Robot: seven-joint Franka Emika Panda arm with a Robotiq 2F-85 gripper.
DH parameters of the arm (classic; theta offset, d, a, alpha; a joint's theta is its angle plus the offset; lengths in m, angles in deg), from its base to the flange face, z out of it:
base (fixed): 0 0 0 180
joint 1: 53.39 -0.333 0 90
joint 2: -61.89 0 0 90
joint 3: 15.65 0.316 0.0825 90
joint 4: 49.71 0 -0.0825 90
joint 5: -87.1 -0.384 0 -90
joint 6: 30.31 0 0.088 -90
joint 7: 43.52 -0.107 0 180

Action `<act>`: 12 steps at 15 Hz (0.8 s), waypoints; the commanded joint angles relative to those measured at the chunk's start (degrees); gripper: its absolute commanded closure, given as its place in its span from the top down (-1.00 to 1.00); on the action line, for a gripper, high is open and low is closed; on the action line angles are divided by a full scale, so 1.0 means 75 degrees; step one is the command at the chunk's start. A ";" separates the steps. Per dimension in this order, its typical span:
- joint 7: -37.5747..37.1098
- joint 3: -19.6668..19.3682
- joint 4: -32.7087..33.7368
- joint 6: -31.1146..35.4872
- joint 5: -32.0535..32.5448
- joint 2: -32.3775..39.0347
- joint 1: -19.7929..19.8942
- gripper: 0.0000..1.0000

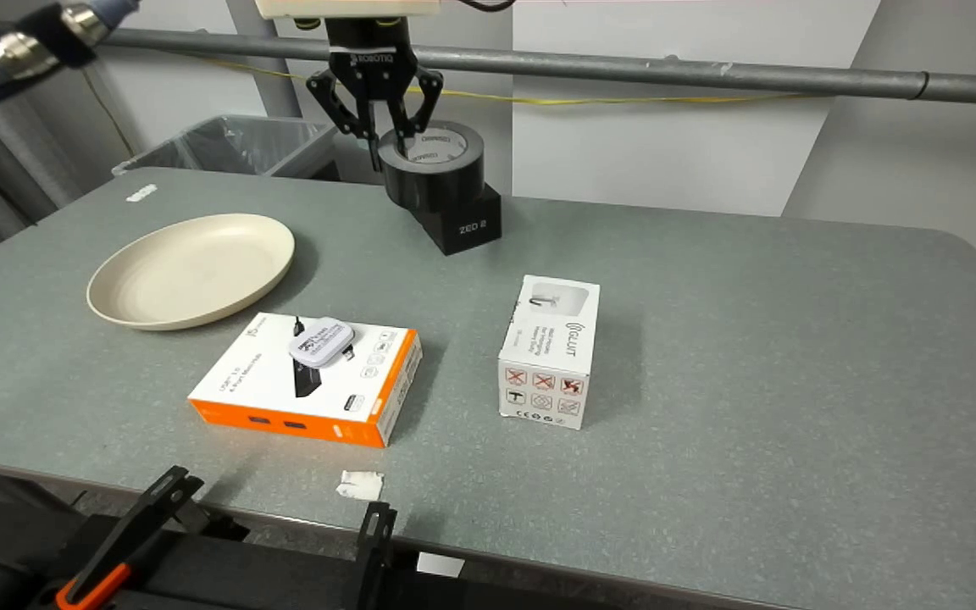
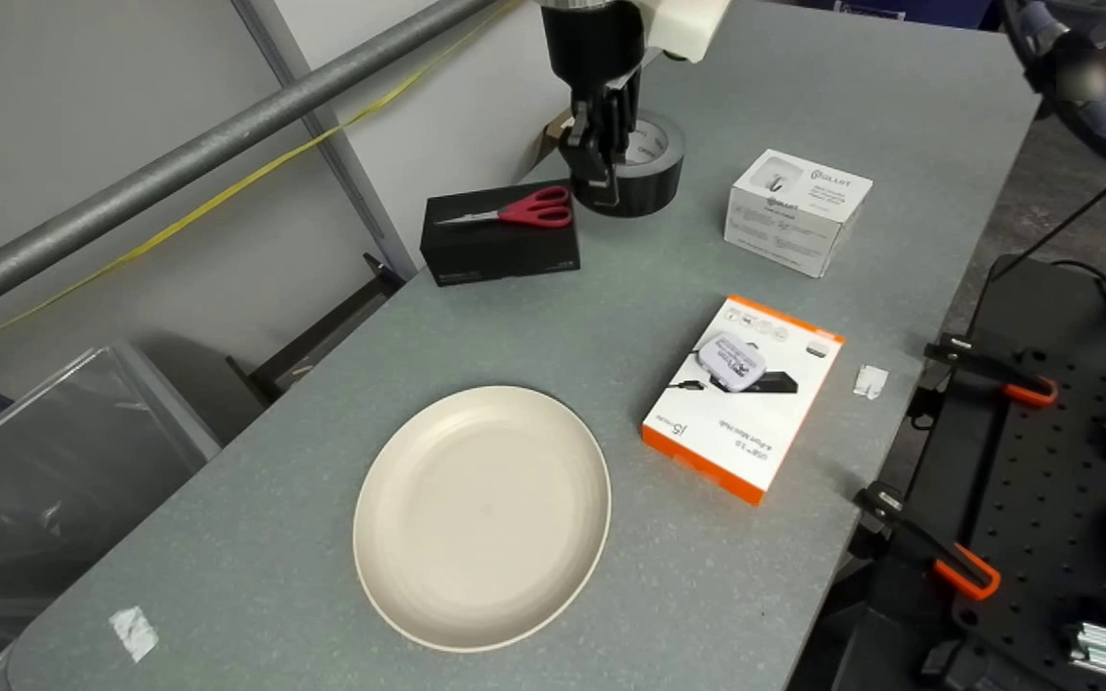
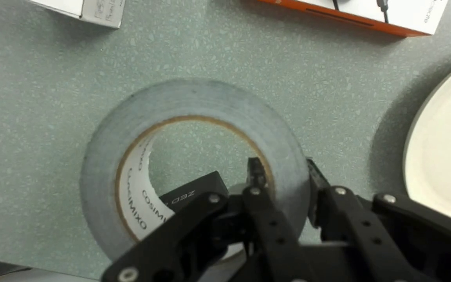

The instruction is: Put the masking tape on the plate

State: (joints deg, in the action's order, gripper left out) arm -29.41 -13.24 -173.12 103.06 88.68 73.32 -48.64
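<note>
Both exterior views take in a broad, grey, speckled table (image 1: 751, 356), with a grey bin (image 2: 164, 398) lined in clear plastic beside it. The widest thing on the table is a round, shallow, cream plate (image 2: 481, 518) with a raised rim. A black, jointed, two-fingered gripper (image 3: 287, 178) points down above the table. Near it lies a long black box (image 2: 500, 245), lettered ZED 2 on one end. Closer to the plate is a flat white box (image 2: 743, 408) with orange sides; an oblong white carton (image 1: 549, 339) with dark print stands well apart from the plate. The masking tape (image 1: 433, 182), a thick roll with a grey face, dark outer wall and white printed core, is clasped in the gripper's jaws: in the wrist view one finger sits inside the hole, the other outside, with its wall between them. The roll is raised off the table, well apart from the plate; a corner of the black box appears through its hole. Red-handled metal scissors (image 2: 519, 209) lie on that black box. A small, white, rounded, flat case (image 1: 321, 342) rests on the orange-sided box.
</note>
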 commanded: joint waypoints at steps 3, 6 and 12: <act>-0.0219 0.0133 0.0050 0.0209 0.0579 -0.0065 -0.0604 -0.87; -0.0608 0.0478 0.0223 0.0400 0.1492 0.0150 -0.1339 -0.87; -0.0369 0.1226 0.0993 0.0597 0.2223 0.1212 -0.2507 -0.87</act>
State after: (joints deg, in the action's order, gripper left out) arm -33.65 -5.23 -170.21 106.09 102.81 77.43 -65.09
